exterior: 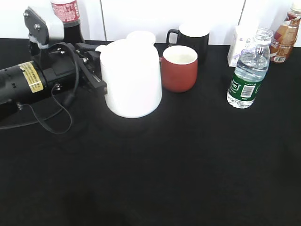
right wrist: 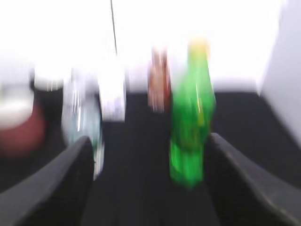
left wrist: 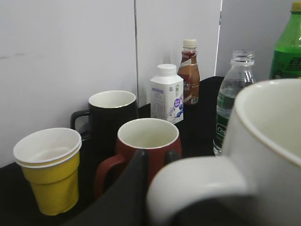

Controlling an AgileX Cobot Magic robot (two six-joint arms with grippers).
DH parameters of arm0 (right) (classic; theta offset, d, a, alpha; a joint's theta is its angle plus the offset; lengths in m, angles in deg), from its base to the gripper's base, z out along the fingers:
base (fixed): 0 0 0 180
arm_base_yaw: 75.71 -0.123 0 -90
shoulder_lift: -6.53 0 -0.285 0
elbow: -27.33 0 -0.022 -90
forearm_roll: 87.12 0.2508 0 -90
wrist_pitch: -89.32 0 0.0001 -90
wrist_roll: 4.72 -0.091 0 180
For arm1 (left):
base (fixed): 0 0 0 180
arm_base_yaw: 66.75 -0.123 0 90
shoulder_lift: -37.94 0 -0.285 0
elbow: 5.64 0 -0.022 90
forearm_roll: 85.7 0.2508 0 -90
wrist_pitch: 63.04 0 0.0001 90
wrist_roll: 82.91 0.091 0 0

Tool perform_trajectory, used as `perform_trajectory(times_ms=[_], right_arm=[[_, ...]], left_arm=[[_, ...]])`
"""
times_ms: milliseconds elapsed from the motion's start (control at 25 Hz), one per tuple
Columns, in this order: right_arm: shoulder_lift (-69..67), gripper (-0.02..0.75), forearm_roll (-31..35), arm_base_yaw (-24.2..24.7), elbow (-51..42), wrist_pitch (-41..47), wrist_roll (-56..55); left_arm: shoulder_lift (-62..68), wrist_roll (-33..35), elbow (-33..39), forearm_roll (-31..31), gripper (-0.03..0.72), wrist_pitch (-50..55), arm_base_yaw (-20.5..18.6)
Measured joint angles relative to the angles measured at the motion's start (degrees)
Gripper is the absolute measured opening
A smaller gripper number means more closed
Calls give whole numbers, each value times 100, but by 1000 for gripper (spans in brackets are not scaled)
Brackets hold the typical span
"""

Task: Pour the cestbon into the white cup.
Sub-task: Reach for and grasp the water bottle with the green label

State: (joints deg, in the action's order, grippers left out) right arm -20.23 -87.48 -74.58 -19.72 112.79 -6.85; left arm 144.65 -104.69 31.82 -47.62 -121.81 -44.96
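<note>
The white cup (exterior: pixel 131 80) is held in the air, left of the table's middle. Its rim and handle fill the right of the left wrist view (left wrist: pixel 263 141). My left gripper (exterior: pixel 96 70) is at the cup's left side, and its dark fingers (left wrist: pixel 157 157) are closed around the handle. The cestbon (exterior: pixel 249 70), clear with a green label and no cap, stands upright at the right. It also shows in the left wrist view (left wrist: pixel 233 99) and blurred in the right wrist view (right wrist: pixel 82 122). My right gripper (right wrist: pixel 150 188) is open and empty, short of the bottles. It is out of the exterior view.
A reddish-brown mug (exterior: pixel 179 68), a black mug (exterior: pixel 188 37) and a yellow cup (left wrist: pixel 49 172) stand behind the white cup. A cola bottle (exterior: pixel 66 14) is at the back left. A milk carton (exterior: pixel 240 44), a brown drink bottle (exterior: pixel 286 33) and a green bottle (right wrist: pixel 190 122) stand near the cestbon.
</note>
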Motion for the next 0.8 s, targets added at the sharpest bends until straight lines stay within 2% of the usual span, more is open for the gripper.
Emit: perform_trajectory(times_ms=[120, 240, 320, 400, 440, 480, 560, 680, 800], right_arm=[[-1716, 553, 346, 0, -344, -2474, 20], [-3113, 553, 181, 0, -1298, -4464, -186], [-4145, 553, -1594, 0, -1711, -5878, -1489], [-4917, 553, -2469, 0, -1716, -6576, -1851], [-5716, 563, -2709, 0, -1716, -7042, -1991], [-5981, 580, -2753, 0, -1716, -7223, -1998], [-6887, 662, -2789, 0, -1716, -8255, -1860], [-7744, 677, -2232, 0, -1710, -8937, -1422], [-8153, 678, -2159, 0, -1411, -9058, -1194]], left_arm=[[0, 0, 0, 0, 71, 38, 0], [0, 0, 0, 0, 71, 86, 0], [0, 0, 0, 0, 71, 147, 0], [0, 0, 0, 0, 71, 161, 0], [0, 0, 0, 0, 71, 163, 0], [0, 0, 0, 0, 71, 168, 0], [0, 0, 0, 0, 71, 168, 0], [0, 0, 0, 0, 71, 168, 0], [0, 0, 0, 0, 73, 168, 0]])
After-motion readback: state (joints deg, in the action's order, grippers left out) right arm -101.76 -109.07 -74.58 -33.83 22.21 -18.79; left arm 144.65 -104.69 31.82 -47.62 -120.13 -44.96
